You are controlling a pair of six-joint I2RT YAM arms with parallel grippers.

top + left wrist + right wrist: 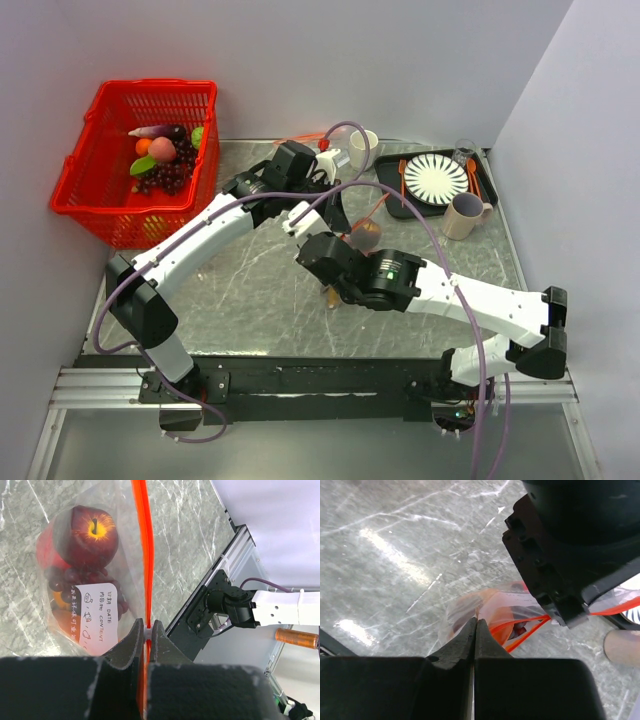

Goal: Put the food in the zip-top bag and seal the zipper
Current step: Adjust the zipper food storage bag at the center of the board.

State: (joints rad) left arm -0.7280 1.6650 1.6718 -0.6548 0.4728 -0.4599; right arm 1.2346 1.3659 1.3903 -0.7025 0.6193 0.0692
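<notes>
Robot lab: white partition walls [400,60], aluminium base rail [90,388], marble-patterned tabletop [250,290].

Zipper [145,555] orange-red — fruit [92,535] dark red — basket [98,200] red.

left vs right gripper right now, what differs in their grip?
Left gripper is shut on the zipper, with the orange-red strip running between its fingers. Right gripper is shut tip to tip, with nothing plainly between them. Left sits on the mouth edge of the zip-top bag; right's tips stop at its crinkled side, and a pinch on the film is unclear. Shared: both jaws closed, both at the same bag.
</notes>
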